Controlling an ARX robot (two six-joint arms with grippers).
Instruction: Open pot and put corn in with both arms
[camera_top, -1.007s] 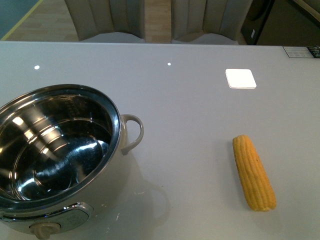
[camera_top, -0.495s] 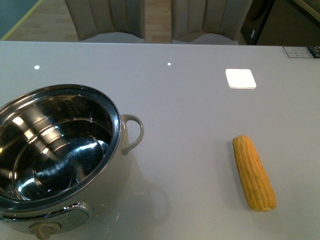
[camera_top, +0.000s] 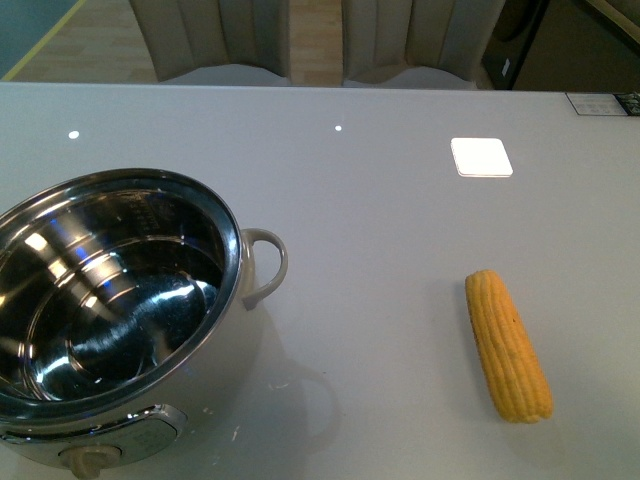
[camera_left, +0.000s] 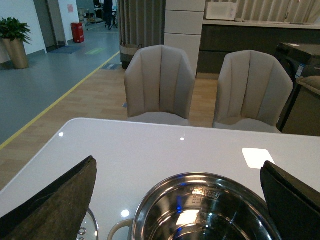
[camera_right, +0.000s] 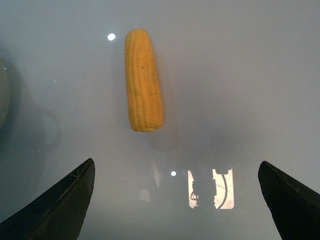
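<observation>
Corn (camera_right: 144, 80) lies on table (camera_top: 400, 250) ahead of R jaws, apart; L jaws apart over pot (camera_left: 205, 220).

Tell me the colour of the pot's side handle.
Cream-white; the handle shows best in the front view.

The pot (camera_top: 236, 262) stands uncovered, its mouth open to a reach from above. Bare tabletop (camera_top: 380, 250) runs all round the corn (camera_top: 508, 345), which lies well apart from the pot's looped handle (camera_top: 265, 265). The right claw (camera_right: 176, 165) hangs spread wide over open tabletop near the cob. A flat white square (camera_top: 481, 157) lies farther back.
</observation>
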